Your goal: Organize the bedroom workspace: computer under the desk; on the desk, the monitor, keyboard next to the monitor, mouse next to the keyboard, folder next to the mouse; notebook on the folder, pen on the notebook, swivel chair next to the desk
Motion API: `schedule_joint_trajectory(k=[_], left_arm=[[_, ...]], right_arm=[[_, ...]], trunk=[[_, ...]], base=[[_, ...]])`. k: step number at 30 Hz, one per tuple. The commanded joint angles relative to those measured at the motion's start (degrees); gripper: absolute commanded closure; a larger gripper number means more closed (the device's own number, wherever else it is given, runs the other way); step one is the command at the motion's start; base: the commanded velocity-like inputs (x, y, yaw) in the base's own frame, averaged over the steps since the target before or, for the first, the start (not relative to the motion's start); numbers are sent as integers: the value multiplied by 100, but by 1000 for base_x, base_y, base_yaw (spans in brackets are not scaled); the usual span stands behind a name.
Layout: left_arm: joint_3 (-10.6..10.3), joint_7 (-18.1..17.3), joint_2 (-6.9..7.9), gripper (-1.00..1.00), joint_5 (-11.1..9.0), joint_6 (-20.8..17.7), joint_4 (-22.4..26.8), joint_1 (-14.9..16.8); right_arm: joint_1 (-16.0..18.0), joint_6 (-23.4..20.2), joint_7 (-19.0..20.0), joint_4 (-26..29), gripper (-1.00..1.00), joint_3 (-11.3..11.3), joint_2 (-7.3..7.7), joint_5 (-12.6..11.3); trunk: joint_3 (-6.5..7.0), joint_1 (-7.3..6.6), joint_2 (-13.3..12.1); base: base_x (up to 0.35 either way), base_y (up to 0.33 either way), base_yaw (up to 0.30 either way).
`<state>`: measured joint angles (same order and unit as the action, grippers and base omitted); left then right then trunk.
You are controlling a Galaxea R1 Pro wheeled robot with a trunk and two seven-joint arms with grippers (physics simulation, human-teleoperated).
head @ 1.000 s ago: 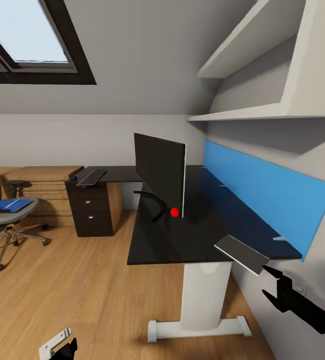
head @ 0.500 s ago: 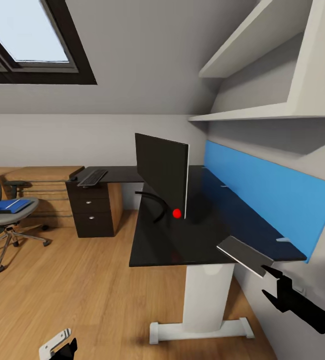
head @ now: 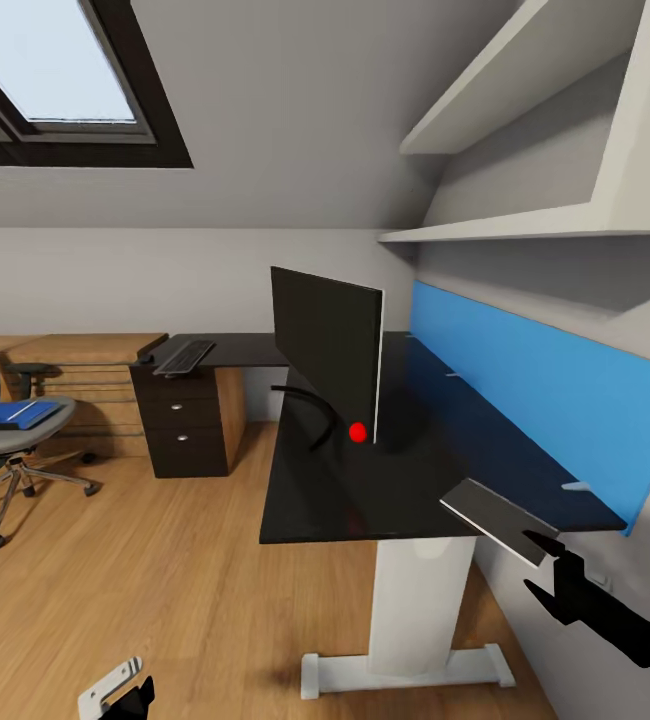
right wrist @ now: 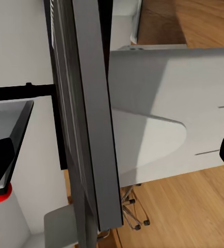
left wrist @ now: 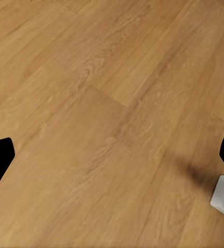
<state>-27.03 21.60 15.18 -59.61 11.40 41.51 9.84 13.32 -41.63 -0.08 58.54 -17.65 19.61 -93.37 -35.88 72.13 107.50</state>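
The black monitor [head: 327, 345] stands upright on the glossy black desk [head: 315, 500]. The keyboard [head: 183, 355] lies on the desk's far left wing, with a small dark thing, perhaps the mouse [head: 150, 348], beside it. The blue folder [head: 13, 413] rests on the swivel chair [head: 5, 440], a thin pale pen [head: 29, 405] on top. A flat dark grey slab, by its look the notebook [head: 495, 520] [right wrist: 89, 129], juts past the desk's near right corner. My right gripper [head: 543, 570] is open just below it, fingers spread either side. My left gripper [head: 125, 695] hangs open over the floor.
A blue wall panel [head: 535, 395] runs along the desk's right side under white shelves [head: 525, 225]. A black drawer unit [head: 180, 425] and a light-wood chest [head: 85, 350] stand at the back left. The white desk leg [head: 415, 610] stands close ahead. Wood floor [head: 165, 580] opens to the left.
The whole view has shifted a little, so the camera moved; desk, monitor and grey slab slid slightly right and down in the picture. Both grippers keep their places in view.
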Motion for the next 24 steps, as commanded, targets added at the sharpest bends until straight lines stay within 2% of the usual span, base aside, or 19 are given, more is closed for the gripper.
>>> schedule_joint_trajectory(k=[1,15,16,24], left_arm=[[-48,34,10,-100,-60,47,6,8],[-48,37,9,-100,-60,47,-3,8],[-48,37,10,-100,-60,47,-10,9],[-56,35,4,-100,-59,47,-68,9]], right_arm=[[4,-29,-1,-1,-100,-10,-1,0],[4,-29,-161,6,-100,-10,-1,-3],[4,-29,-171,7,100,-10,-1,-4],[4,-29,-209,8,100,-10,-2,-6]], trunk=[[-6,-1,3],[-6,-1,3],[-6,-1,3],[-6,-1,3]], base=[[5,2,0],[1,0,0],[0,0,0],[0,0,0]])
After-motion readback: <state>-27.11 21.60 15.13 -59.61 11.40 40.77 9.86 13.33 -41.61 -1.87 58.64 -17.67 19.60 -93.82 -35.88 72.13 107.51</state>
